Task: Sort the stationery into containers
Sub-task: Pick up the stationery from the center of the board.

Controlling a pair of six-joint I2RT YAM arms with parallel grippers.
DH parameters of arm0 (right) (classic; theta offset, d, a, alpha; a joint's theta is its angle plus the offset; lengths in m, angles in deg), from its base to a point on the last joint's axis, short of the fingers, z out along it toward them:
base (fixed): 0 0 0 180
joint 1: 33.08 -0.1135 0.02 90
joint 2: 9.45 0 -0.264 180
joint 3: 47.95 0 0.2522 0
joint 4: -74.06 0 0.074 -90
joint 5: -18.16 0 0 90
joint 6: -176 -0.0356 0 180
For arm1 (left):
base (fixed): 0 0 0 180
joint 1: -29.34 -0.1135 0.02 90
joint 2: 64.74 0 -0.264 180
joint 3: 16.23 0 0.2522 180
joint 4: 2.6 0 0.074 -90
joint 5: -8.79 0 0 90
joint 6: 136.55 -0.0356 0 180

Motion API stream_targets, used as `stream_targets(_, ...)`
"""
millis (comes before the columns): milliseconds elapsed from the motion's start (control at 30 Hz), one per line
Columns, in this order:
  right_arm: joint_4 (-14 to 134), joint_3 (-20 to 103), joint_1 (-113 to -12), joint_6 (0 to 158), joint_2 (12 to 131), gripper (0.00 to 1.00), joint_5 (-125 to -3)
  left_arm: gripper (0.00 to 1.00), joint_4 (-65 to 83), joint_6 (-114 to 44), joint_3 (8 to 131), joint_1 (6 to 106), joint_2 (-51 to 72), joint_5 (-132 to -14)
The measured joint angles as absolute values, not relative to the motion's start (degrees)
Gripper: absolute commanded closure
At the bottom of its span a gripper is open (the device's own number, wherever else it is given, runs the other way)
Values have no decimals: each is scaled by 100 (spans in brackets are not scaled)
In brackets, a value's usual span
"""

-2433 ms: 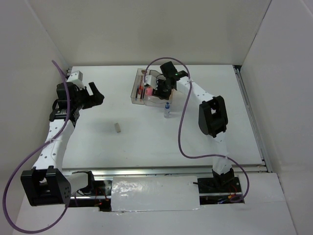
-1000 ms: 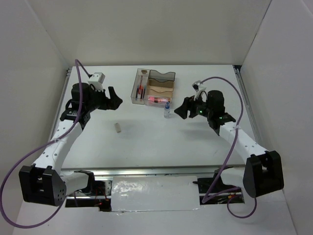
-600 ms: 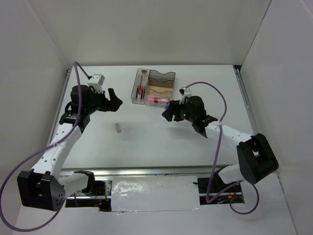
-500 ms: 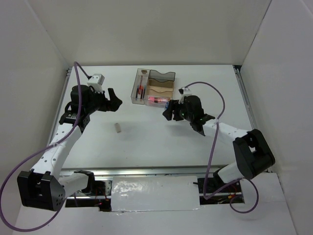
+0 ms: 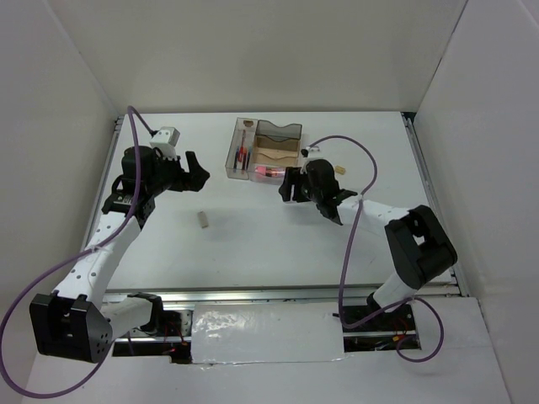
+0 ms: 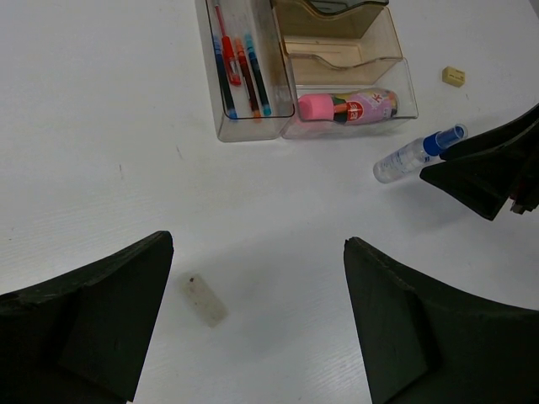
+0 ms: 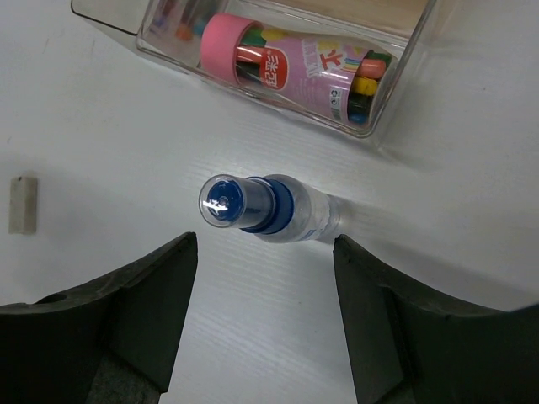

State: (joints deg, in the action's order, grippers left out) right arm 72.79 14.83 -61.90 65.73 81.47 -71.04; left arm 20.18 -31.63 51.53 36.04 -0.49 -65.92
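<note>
Bottle (image 7: 278, 215) sits before open right jaws, tray (image 6: 244, 130) just beyond; left jaws gape wide over beige block (image 6: 205, 300).

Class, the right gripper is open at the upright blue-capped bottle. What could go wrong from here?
1. The bottle is narrow and stands upright between the fingers of the open right gripper; an off-centre close could tip it over or let it slip out.
2. It stands close to the tray wall; a finger might strike the tray and shove it.

1 high overview, 2 close downward wrist views — all share tray (image 5: 278, 135)
</note>
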Motion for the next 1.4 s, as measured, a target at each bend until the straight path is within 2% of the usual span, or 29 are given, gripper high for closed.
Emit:
stream_targets(467,7338,1634,-6258,6837,8658,30,-7322,5,2033,-3312,5153,3608,-47,-6600)
stream_targets(733,7404,1728,-6258,6938,8855,34,-7360,5,2050,-3327,5153,3608,-43,-6642)
stream_targets(933,7404,1870,-6258,6951,8947,49,-7362,5,2055,-3336,5153,3610,-43,-6697)
stream_targets(1033,7430,1874,-6260,6982,8951,58,-7364,5,2055,-3344,5153,3610,-43,-6710)
stream_targets(1133,7452,1876,-6286,7047,8951,71,-7360,5,2053,-3425,5153,3610,-43,-6742)
stream_targets(1267,7443,1876,-6354,7218,8934,81,-7309,5,2055,-3443,5153,3610,-43,-6747)
stream_targets(1400,6706,2060,-6387,7714,8735,95,-7001,5,2061,-3452,5153,3610,-49,-6747)
